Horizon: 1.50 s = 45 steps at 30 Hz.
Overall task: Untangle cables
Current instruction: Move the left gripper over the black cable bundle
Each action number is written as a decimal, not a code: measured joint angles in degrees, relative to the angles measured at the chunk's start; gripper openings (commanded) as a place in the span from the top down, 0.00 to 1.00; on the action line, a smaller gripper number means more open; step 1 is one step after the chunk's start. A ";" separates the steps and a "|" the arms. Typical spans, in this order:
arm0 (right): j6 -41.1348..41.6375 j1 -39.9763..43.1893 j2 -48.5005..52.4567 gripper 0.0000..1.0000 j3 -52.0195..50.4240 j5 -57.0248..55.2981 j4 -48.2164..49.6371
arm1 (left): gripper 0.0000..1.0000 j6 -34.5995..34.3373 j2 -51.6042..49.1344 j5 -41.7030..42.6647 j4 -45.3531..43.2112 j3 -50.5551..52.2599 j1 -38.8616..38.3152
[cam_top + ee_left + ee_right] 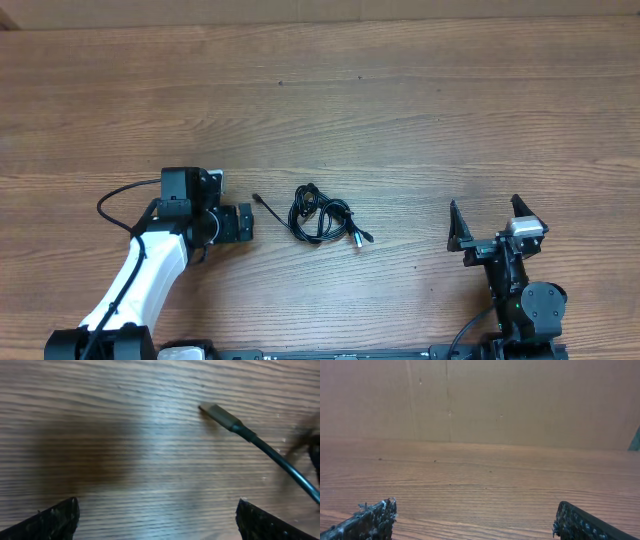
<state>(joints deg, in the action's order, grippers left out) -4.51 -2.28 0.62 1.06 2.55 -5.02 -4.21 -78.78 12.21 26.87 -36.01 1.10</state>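
- Near the middle of the wooden table (pixel 420 100), toward its front edge, the cables (pixel 320 213) are lying as one small knotted bundle of thin black loops. The bundle is sitting between the two arms and touching neither.
- A dark plug (pixel 257 198) is trailing out of the bundle's upper left side, pointing toward the left arm. In the left wrist view it is lying flat on the wood. Its cord (pixel 280 462) is running down toward the right edge, where the knot is showing only as a blur.
- A silver-tipped plug (pixel 364 238) is sticking out at the bundle's lower right side, resting on the table.
- The left claw (pixel 247 222) is sitting low over the wood just beside the dark plug, apart from it and facing the bundle. It is standing spread wide: its fingers (pixel 55 520) are showing at the two bottom corners of its own camera view with bare wood between them, pinching nothing.
- The right claw (pixel 487 218) is waiting at the right side of the table, well apart from the bundle. It is also standing spread wide, its fingers (pixel 372 520) parted with only table between them, pinching nothing. It is facing across the wood toward a plain brown panel (pixel 520 400) at the far edge.
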 measured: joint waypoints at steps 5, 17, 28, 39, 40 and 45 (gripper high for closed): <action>-0.02 0.00 0.00 0.00 0.00 0.00 0.00 | 0.00 -0.09 0.00 2.91 4.59 -1.81 -1.57; 0.00 0.00 0.00 0.00 0.00 0.02 -0.02 | 0.01 -2.75 -0.11 -0.33 21.16 -20.72 -16.59; 0.00 0.00 0.00 0.00 0.00 0.02 0.02 | 0.00 -4.85 -0.11 -1.36 21.14 -22.14 -28.59; -0.02 0.00 0.00 0.00 0.00 0.00 0.00 | 0.01 -5.18 -0.11 -1.29 20.37 -22.14 -31.52; 0.02 0.00 0.00 0.00 0.00 0.00 0.02 | 0.00 -5.70 -0.11 -1.29 20.24 -22.14 -31.52; 0.02 0.00 0.00 0.00 0.00 0.02 0.02 | 0.00 -9.40 -0.11 -1.31 20.33 -22.14 -31.52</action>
<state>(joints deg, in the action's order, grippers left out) -4.49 -2.28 0.62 1.06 2.57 -4.99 -13.61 -78.89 10.90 47.20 -58.15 -30.41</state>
